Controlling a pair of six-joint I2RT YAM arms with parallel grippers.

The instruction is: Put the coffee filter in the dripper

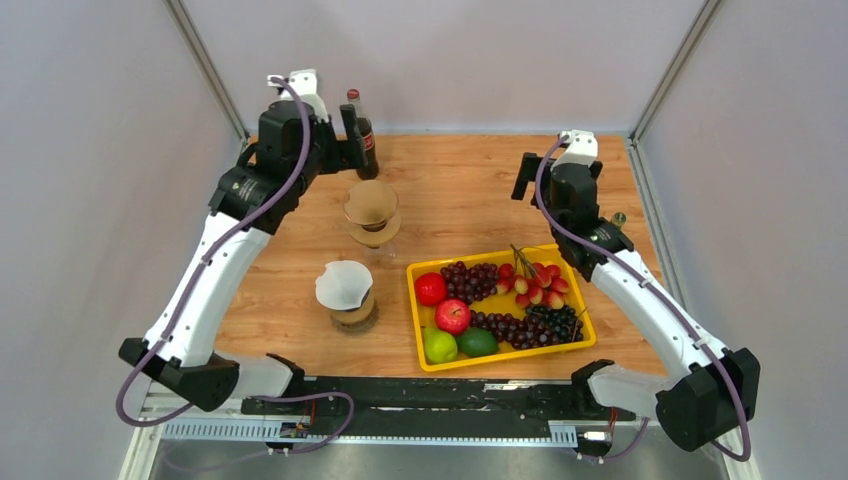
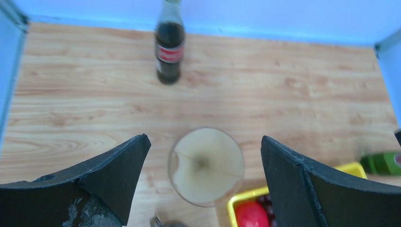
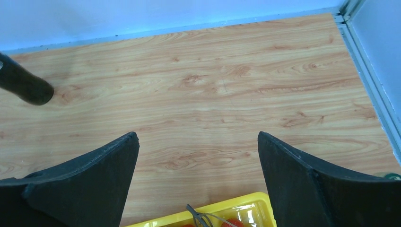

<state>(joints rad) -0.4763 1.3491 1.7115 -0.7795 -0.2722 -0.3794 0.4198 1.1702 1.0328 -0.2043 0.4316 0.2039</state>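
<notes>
A beige coffee filter (image 2: 208, 163) sits opened inside the clear glass dripper (image 2: 176, 161), which stands on the wooden table; from above, the filter (image 1: 370, 204) shows brown in the dripper (image 1: 374, 234). My left gripper (image 2: 203, 139) hangs above the dripper with its jaws wide open and nothing between them; in the top view the left gripper (image 1: 351, 150) is at the back left, beside a cola bottle. My right gripper (image 3: 197, 135) is open and empty over bare wood, and in the top view the right gripper (image 1: 523, 177) is behind the fruit tray.
A cola bottle (image 1: 363, 138) stands at the back, just behind the dripper. A white filter (image 1: 343, 284) rests on a second cup nearer the front. A yellow tray (image 1: 418, 330) of fruit lies to the right, with a green bottle (image 2: 383, 162) beyond it.
</notes>
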